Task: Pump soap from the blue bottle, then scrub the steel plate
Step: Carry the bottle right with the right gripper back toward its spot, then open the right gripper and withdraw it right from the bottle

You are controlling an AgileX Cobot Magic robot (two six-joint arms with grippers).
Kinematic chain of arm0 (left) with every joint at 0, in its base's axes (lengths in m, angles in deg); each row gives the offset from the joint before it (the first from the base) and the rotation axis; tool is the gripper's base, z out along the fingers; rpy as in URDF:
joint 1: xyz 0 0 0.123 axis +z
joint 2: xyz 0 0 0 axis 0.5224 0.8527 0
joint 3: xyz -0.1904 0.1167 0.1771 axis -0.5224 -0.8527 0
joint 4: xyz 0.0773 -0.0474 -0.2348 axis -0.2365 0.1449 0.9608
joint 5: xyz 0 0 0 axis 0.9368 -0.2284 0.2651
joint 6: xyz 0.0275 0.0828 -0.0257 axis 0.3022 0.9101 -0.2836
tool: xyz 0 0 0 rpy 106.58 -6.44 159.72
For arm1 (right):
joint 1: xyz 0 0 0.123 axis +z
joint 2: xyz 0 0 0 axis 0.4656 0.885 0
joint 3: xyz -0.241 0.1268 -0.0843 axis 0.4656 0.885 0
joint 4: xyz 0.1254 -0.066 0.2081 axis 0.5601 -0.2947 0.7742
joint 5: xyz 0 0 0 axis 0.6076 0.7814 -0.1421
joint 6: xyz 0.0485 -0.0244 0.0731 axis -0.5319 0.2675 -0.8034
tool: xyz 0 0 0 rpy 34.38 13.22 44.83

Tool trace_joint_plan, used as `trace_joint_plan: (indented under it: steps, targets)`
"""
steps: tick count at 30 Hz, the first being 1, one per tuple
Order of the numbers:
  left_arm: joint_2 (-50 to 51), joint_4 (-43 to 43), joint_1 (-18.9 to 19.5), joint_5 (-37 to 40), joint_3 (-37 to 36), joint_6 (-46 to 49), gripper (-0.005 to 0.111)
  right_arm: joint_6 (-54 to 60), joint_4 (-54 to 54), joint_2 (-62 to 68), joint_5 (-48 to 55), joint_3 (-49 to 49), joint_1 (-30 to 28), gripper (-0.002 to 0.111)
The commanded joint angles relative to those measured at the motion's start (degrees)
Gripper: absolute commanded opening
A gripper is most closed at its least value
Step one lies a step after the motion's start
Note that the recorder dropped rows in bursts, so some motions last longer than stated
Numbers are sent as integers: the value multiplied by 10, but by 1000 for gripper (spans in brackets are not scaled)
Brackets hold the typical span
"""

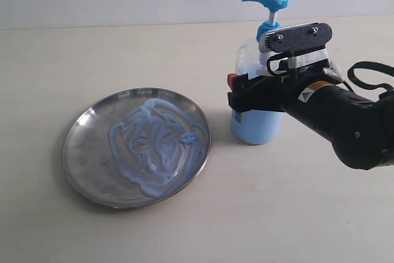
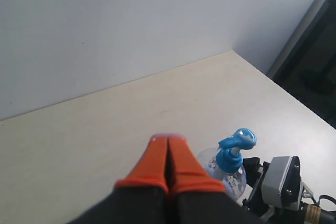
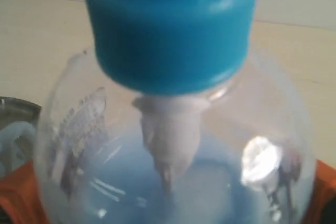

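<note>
Clasping the blue bottle (image 1: pixel 255 129), it seems — right end effector (image 1: pixel 252 93); left end effector (image 2: pixel 169 163) clenched, empty.

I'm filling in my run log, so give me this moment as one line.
right gripper: gripping blue bottle | left gripper: shut, empty | steel plate: smeared with soap | bottle: upright beside plate

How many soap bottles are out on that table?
1. The blue bottle stands on the table, right of the steel plate in the exterior view; none seems hidden.
</note>
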Motion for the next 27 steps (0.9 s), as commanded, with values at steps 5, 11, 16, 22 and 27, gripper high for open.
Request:
trace_joint_plan:
  steps: [5, 11, 16, 22, 27]
  targets:
    - [-6, 2, 2, -9, -2, -4, 0, 78, 79, -62, 64, -3, 0, 94]
    - [-6, 2, 2, -1, -2, -4, 0, 133, 126, -109, 139, -3, 0, 94]
    - [-6, -1, 2, 10, -2, -4, 0, 177, 168, -154, 195, -3, 0, 93]
    - [-6, -32, 2, 56, -2, -2, 0, 218, 202, -216, 316, -3, 0, 85]
    - [-6, -32, 2, 91, -2, -2, 0, 218, 202, -256, 391, -3, 0, 82]
